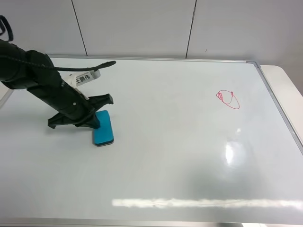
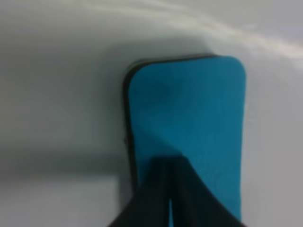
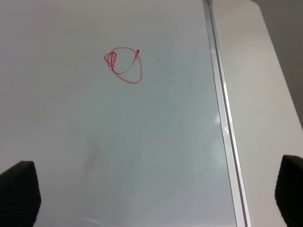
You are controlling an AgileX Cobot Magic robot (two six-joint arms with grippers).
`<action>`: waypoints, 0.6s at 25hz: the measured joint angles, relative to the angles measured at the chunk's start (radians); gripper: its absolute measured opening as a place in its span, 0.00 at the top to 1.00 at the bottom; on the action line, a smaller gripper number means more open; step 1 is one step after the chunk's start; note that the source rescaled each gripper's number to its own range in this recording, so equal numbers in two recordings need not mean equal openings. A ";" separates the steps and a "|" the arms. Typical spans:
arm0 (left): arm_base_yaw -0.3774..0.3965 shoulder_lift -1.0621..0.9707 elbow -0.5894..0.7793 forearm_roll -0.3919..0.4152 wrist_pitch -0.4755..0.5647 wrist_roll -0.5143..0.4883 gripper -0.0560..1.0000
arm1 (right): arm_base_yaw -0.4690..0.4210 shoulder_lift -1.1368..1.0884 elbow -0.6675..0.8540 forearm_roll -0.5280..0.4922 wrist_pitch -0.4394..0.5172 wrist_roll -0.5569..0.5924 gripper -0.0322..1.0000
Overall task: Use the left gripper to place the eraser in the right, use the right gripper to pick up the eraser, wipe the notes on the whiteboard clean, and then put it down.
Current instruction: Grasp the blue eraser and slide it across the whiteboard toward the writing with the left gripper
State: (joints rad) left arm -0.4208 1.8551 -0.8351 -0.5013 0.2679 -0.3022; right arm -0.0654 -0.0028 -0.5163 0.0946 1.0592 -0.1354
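Left gripper [image 1: 96, 124], pinched together, sits over the eraser [image 1: 104, 132]. Bare whiteboard [image 1: 165, 156] opens at three o'clock toward the notes [image 1: 228, 99]. Right gripper [image 3: 156, 198] is spread apart.

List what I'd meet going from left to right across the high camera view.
left arm → eraser → notes → whiteboard frame

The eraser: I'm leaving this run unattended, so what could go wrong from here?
1. The left pincer is shut, its tips on top of the eraser, not around its sides; pushed that way, it may pivot or slip free.
2. The notes lie far across the whiteboard, near its silver frame, which the open right pincer might catch while wiping.
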 joint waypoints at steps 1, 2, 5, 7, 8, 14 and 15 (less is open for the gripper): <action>-0.026 0.012 -0.014 -0.017 -0.009 -0.013 0.94 | 0.000 0.000 0.000 0.000 0.000 0.000 0.00; -0.055 0.025 -0.030 -0.028 -0.011 -0.022 0.94 | 0.000 0.000 0.000 0.000 0.000 0.000 0.00; -0.129 0.085 -0.111 -0.052 0.002 -0.032 0.95 | 0.000 0.000 0.000 0.000 0.000 0.000 0.00; -0.175 0.128 -0.170 -0.082 0.028 -0.034 0.95 | 0.000 0.000 0.000 0.000 0.000 0.000 0.00; -0.193 0.153 -0.205 -0.101 0.041 -0.034 0.95 | 0.000 0.000 0.000 0.000 0.000 0.000 0.00; -0.314 0.298 -0.420 -0.206 0.103 -0.034 0.95 | 0.000 0.000 0.000 0.000 0.000 0.000 0.00; -0.329 0.325 -0.464 -0.223 0.118 -0.034 0.95 | 0.000 0.000 0.000 0.000 0.000 0.000 0.00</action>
State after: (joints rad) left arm -0.7499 2.1806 -1.2987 -0.7242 0.3863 -0.3362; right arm -0.0654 -0.0028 -0.5163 0.0946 1.0592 -0.1354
